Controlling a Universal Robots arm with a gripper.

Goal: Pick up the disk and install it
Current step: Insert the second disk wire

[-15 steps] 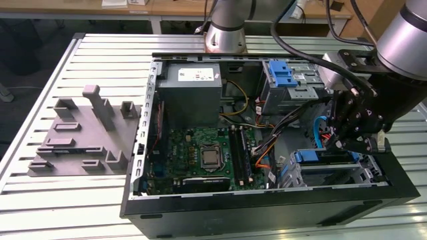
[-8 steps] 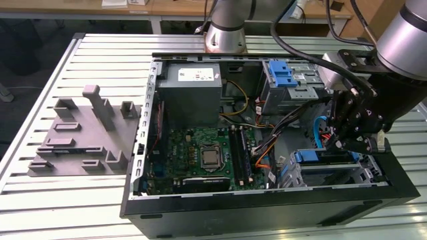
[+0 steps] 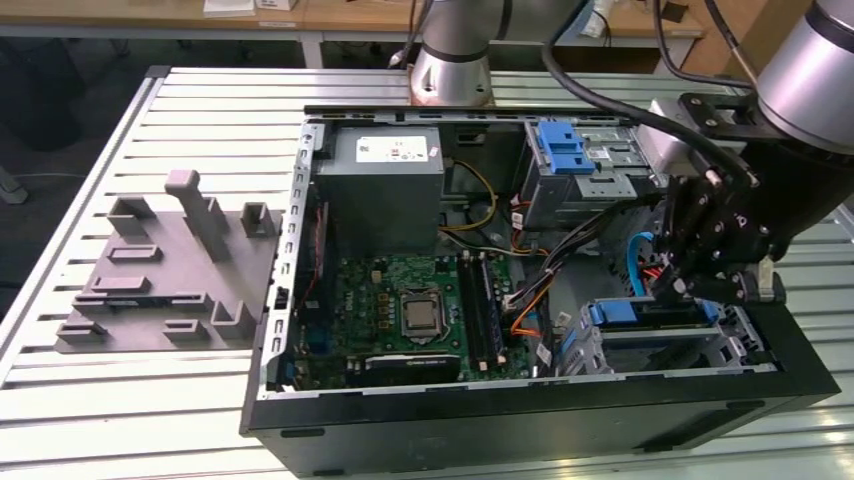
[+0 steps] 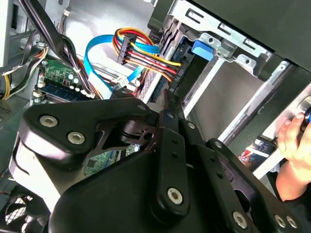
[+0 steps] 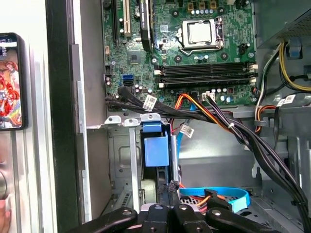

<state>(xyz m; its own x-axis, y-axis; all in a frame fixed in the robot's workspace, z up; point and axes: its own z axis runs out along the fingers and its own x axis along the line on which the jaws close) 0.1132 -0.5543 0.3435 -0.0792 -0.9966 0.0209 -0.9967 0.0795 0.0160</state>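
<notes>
blue-bracketed disk [image 3: 650, 313] sits in the computer case's [image 3: 534, 405] drive cage, fingers [image 3: 710, 290] together above it.

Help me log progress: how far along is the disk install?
Seemingly done: the silver-grey hard drive with blue plastic bracket stands inside the grey metal drive bay of the open black computer case. In hand: the black gripper is at the drive's edge. Left: full seating cannot be confirmed.

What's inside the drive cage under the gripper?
In the exterior view, the gripper hangs over the drive cage. A blue bracket shows in its top slot, seen end-on in the first wrist view. The cage walls and gripper cover whatever lies deeper.
</notes>
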